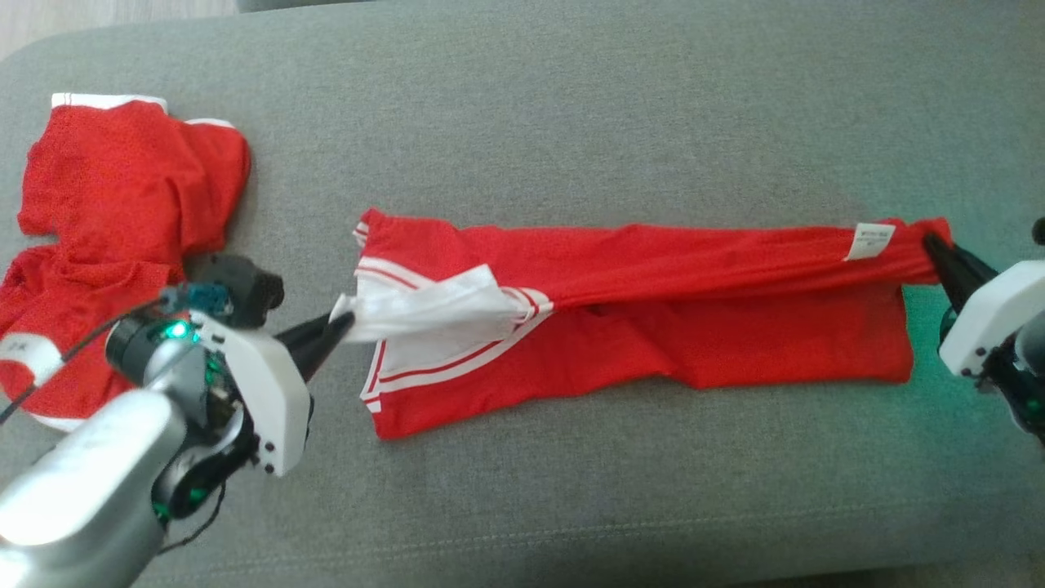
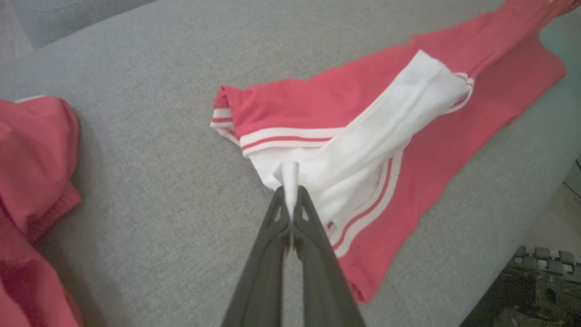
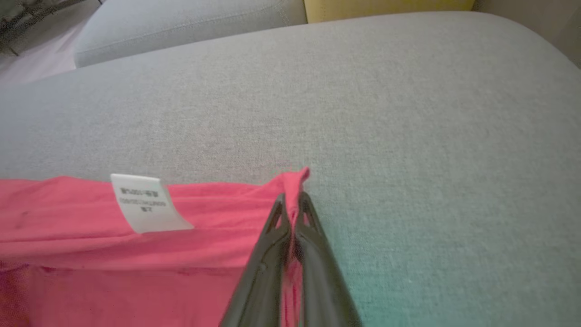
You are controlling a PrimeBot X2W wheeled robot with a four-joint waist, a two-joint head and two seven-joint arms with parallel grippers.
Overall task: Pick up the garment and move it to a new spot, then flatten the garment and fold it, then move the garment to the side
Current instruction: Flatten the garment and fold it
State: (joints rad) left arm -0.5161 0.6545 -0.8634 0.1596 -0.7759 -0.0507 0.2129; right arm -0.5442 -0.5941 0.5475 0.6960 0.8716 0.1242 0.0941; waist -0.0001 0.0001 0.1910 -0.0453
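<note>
Grey cushion [image 1: 571, 106]: left end effector [image 1: 346, 323], right end effector [image 1: 931, 242] pinch garment [image 1: 694, 343] at 9 and 3 o'clock; overstretching risks slipping.

You cannot read the blurred print on the white label [image 3: 147, 204] of the garment [image 3: 68, 236]. The other red cloth [image 1: 122, 188] runs past the left edge; it may be another piece of clothing.

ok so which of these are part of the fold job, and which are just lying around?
In the job:
- red garment with white trim, pulled out between both grippers
- left gripper, shut on its white fabric
- right gripper, shut on its red corner by the care label

Lying about:
- crumpled red garment, far left
- grey cushion, work surface only
</note>
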